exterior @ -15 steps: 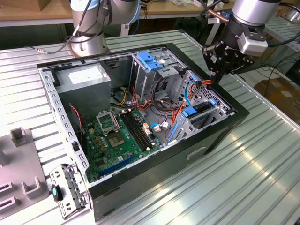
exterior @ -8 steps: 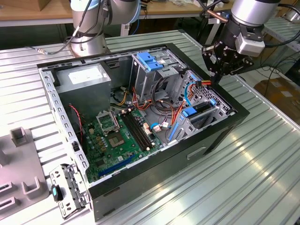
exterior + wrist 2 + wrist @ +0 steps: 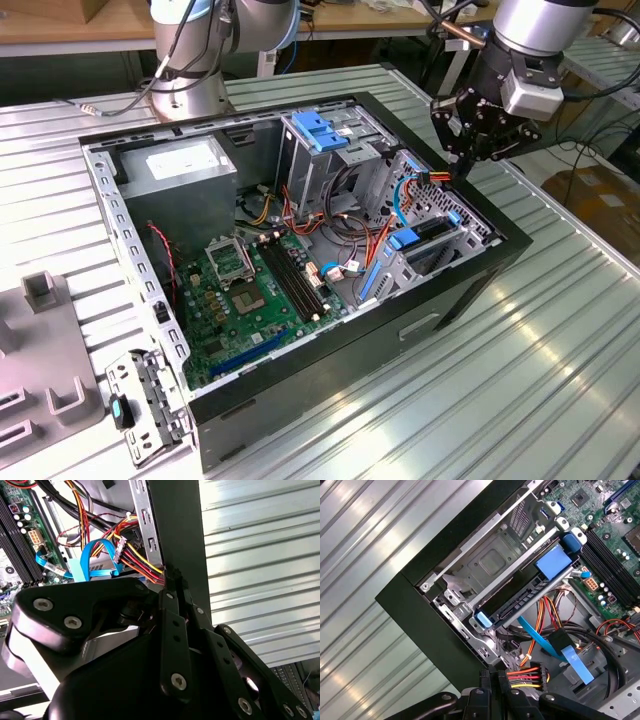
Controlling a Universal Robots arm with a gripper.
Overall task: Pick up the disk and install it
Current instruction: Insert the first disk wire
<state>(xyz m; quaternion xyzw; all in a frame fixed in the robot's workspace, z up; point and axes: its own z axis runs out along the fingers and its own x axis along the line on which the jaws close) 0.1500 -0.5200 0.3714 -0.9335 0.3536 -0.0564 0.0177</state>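
An open black computer case [image 3: 470, 290] lies on its side on a ribbed metal tabletop [image 3: 560, 370]. Inside, a green motherboard [image 3: 240, 300] sits beside a grey power supply [image 3: 185, 170]. Red, yellow and orange cables [image 3: 300, 215] run between them. A light-blue latch plate [image 3: 318, 130] tops the upright metal drive cage [image 3: 335, 160]. A grey bracket [image 3: 145, 400] rests just beside the case.

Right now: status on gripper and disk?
Gripper shut on a power cable, at the case's edge by the drive cage. Disk seated in the cage, blue rails showing. Power cables bunched in the gripper.
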